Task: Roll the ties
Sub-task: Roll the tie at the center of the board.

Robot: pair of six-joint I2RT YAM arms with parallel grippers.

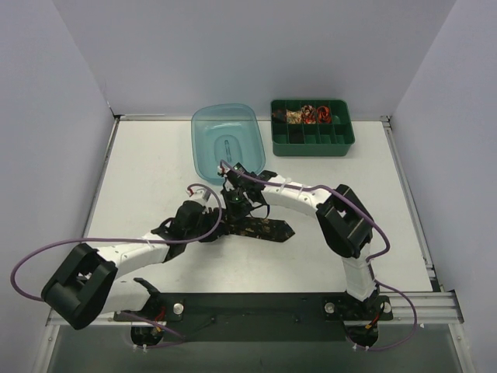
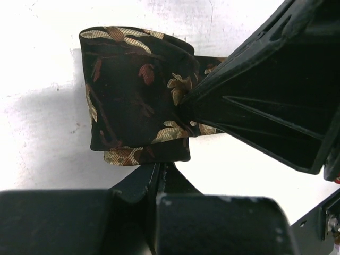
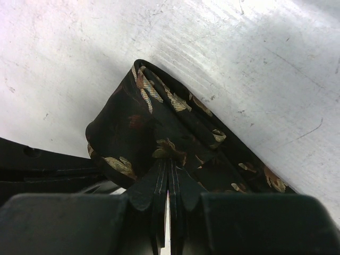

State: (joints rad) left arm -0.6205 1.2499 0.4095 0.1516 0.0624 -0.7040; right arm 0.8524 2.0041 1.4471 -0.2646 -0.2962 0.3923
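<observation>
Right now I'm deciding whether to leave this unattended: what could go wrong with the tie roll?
The left gripper pinches only the lower edge of the tie, so the fabric could slip out. The right gripper is clamped close beside it, and the two might collide. The fold looks loose and may spring open.

Operator: Where does the long narrow black patterned fabric necktie [image 1: 268,228] lie?
Technician: At mid-counter [image 1: 155,171], in front of the translucent blue plastic tub [image 1: 225,140]. Its folded end lies left; the remainder runs right, flat.
Operator: Position of the tools?
Technician: The left tool [image 2: 162,169] meets the folded end from the left. The right tool [image 3: 169,164] sits on the same end from behind.
Operator: Rear of the counter?
Technician: The tub stands left of centre. The green rectangular plastic compartment tray [image 1: 311,149] stands just right of it, apart. Small rolled fabric coils [image 1: 308,115] lie in the tray's back row.
</observation>
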